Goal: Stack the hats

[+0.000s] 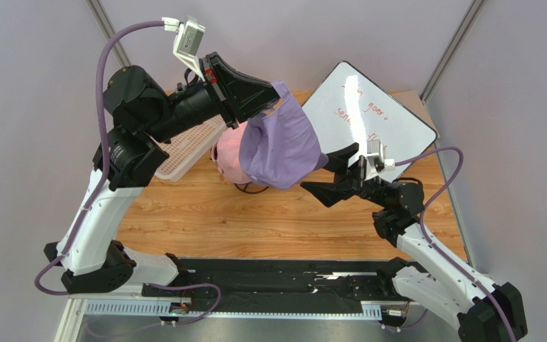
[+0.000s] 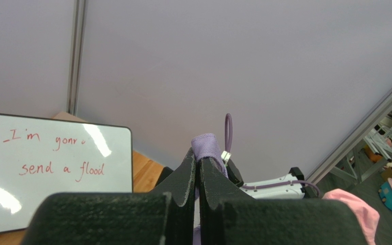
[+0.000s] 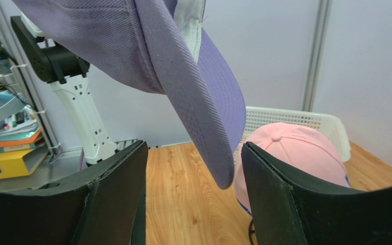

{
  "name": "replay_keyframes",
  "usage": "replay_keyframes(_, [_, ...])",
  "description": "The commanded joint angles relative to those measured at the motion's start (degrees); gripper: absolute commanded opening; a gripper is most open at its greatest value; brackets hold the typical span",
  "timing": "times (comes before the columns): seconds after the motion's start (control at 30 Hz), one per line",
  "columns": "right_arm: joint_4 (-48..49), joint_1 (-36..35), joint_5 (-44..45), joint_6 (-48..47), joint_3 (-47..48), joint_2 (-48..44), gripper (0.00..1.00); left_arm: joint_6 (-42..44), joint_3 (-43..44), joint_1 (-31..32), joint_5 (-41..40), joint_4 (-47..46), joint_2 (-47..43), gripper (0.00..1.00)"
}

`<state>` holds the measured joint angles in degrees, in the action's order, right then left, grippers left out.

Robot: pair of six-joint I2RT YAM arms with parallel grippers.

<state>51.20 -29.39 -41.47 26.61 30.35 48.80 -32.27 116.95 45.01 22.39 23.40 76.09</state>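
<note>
A lavender hat (image 1: pixel 283 146) hangs in the air from my left gripper (image 1: pixel 273 100), which is shut on a fold of its fabric (image 2: pixel 206 145). It hangs just over a light pink hat (image 1: pixel 228 160) that tops the pile on the table. A sliver of blue shows under the pink hat (image 3: pixel 290 148). My right gripper (image 1: pixel 330 173) is open beside the lavender hat's right side. In the right wrist view the lavender brim (image 3: pixel 203 127) dips between its fingers (image 3: pixel 121 184) without touching either.
A white mesh basket (image 1: pixel 187 149) lies behind and left of the pile. A whiteboard (image 1: pixel 369 114) with red writing leans at the back right. Black wire (image 1: pixel 251 189) of a stand shows under the hats on the wooden table (image 1: pixel 255 221).
</note>
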Motion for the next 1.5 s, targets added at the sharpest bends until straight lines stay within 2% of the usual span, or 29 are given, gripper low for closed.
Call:
replay_keyframes(0.0, [3.56, -2.08, -2.56, -0.07, 3.66, 1.48, 0.70, 0.02, 2.41, 0.43, -0.42, -1.34, -0.60, 0.00])
replay_keyframes(0.07, [3.56, -2.52, -2.30, -0.42, 3.75, 1.65, 0.66, -0.07, 2.24, 0.51, -0.24, -1.43, -0.68, 0.00])
replay_keyframes(0.1, [3.56, -2.43, -1.69, -0.42, 3.67, 1.48, 0.58, 0.02, 2.06, 0.51, -0.42, -1.43, -0.86, 0.00])
replay_keyframes(0.17, [3.47, -2.52, -0.89, -0.68, 3.40, 0.87, 0.49, 0.10, 1.01, 0.51, -0.86, -1.51, -1.65, 0.00])
replay_keyframes(0.23, [1.89, -2.52, -0.45, -0.94, 3.92, 0.51, 0.35, 0.63, -0.05, 0.51, -1.82, -1.95, -2.79, 0.00])
replay_keyframes(0.27, [1.10, -2.52, -0.28, -1.38, 4.10, 0.34, 0.28, 0.89, -1.10, 0.51, -2.44, -2.04, -3.32, 0.00])
replay_keyframes(0.3, [-1.17, -2.43, 0.25, -1.82, 4.37, 0.25, 0.01, 1.42, -1.63, 0.51, -3.92, -2.13, -4.19, 0.00])
replay_keyframes(0.37, [-4.07, -2.52, 1.74, -2.26, 4.54, -0.10, 0.00, 3.43, -3.47, 0.51, -6.03, -1.69, -5.34, 0.00])
replay_keyframes(0.43, [-6.01, -2.52, 3.59, -2.09, 4.72, -0.28, 0.00, 6.33, -5.14, 0.51, -11.82, -0.03, -7.27, 0.00])
replay_keyframes(0.6, [-22.08, -2.43, 4.48, -1.30, 11.04, 0.16, 0.00, 12.57, -14.98, 0.08, -27.45, 1.56, -13.15, 0.00])
replay_keyframes(0.7, [-29.91, -2.17, 1.76, 0.36, 14.99, 1.47, 0.00, 12.85, -21.30, -2.12, -29.94, 1.13, -16.75, 0.00])
replay_keyframes(0.87, [-36.34, 2.48, -4.92, 7.30, 19.13, 5.42, 0.00, 12.50, -32.20, -10.02, -32.14, 0.33, -19.58, 0.00])
replay_keyframes(1.03, [-37.92, 6.97, -17.92, 14.78, 25.44, 14.10, 0.00, 12.23, -38.01, -15.38, -31.45, -0.28, -19.67, 0.00])
replay_keyframes(1.1, [-41.69, 7.41, -22.22, 15.84, 28.26, 17.20, 0.00, 12.14, -38.81, -16.88, -30.39, -0.55, -19.06, 0.00])
replay_keyframes(1.3, [-46.45, 9.52, -26.02, 17.68, 33.90, 24.06, 0.00, 13.90, -42.32, -21.02, -31.53, -2.83, -17.04, 0.00])
replay_keyframes(1.47, [-44.52, 10.23, -29.01, 22.16, 34.60, 28.19, 0.00, 13.90, -43.20, -24.71, -31.27, -2.74, -14.14, 0.00])
